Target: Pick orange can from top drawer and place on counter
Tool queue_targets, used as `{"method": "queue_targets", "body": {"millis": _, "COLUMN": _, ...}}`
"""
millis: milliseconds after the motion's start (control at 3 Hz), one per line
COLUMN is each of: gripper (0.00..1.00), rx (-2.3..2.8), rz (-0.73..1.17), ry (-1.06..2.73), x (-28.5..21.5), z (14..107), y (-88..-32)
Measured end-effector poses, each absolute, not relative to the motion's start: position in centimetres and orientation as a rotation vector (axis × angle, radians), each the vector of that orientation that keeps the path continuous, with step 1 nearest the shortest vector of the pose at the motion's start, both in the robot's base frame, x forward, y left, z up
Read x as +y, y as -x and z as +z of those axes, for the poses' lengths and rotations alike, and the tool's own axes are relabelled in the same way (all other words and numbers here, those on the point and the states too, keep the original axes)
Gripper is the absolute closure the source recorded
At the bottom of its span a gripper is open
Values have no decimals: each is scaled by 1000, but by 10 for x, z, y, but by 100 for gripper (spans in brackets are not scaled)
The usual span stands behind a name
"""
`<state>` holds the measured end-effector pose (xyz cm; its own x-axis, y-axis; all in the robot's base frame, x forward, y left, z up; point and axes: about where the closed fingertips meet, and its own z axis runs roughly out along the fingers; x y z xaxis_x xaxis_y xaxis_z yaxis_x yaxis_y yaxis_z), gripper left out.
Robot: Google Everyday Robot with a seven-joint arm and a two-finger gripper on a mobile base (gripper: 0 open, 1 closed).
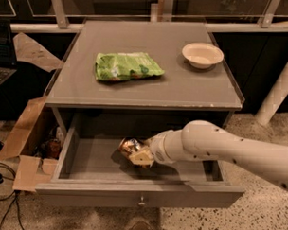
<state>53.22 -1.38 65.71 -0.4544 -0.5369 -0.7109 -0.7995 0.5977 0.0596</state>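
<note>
One orange can (128, 146), held tilted just above the floor of the top drawer (88, 158), roughly mid-drawer. Drawer is pulled fully out, knob (142, 200) centred on the front panel at 6 o'clock.

Gripper (140, 157) is inside the drawer, right against the can on its 4 o'clock side, touching it. It is clamped on the can. Can looks to be just off the drawer floor, being lifted.

Arm (218, 145) comes in from 3–4 o'clock, low and near horizontal, crossing over the drawer's right wall. The white wrist segment narrows toward the gripper and points to 9 o'clock. The forearm covers the right part of the drawer floor.

Counter (183, 87) sits directly above, at 12 o'clock from the can. On it: a green snack bag (127, 66) lying flat at about 10 o'clock from the counter's centre, and a pale bowl (202, 54) near the 2 o'clock corner, well apart from the bag.

Cardboard box (27, 146) with open flaps stands at 9 o'clock, just beside the cabinet.
</note>
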Motion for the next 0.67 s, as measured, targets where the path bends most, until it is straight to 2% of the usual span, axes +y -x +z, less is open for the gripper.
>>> {"method": "queue_targets", "body": {"millis": 667, "gripper": 100, "rx": 2011, "rz": 484, "ry": 1153, "x": -35, "z": 742, "y": -496}}
